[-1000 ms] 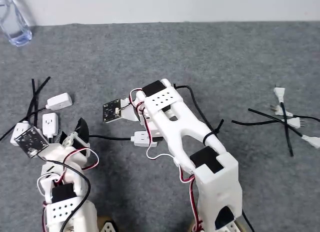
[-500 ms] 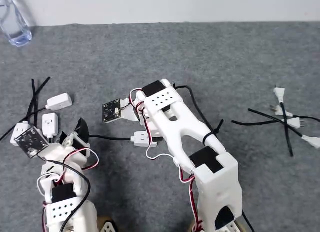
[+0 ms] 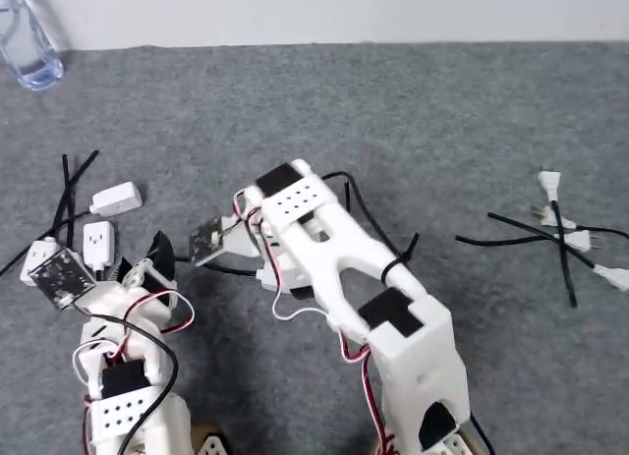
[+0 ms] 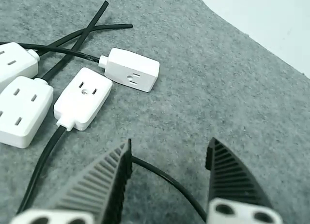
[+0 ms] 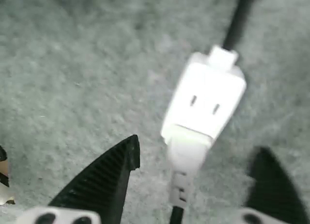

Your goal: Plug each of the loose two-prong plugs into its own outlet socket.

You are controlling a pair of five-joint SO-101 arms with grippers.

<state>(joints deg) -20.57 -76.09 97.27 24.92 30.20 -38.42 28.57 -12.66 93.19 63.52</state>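
Now plug [image 5: 188,154] seated in outlet socket [image 5: 206,100], right jaws released astride; left jaws released over cord [image 4: 164,178].

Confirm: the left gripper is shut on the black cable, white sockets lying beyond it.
Not shut: the left wrist view shows the left gripper open, fingers apart over the black cable, white sockets lying beyond it.

Robotics lab — grey felt tabletop [image 3: 442,111]
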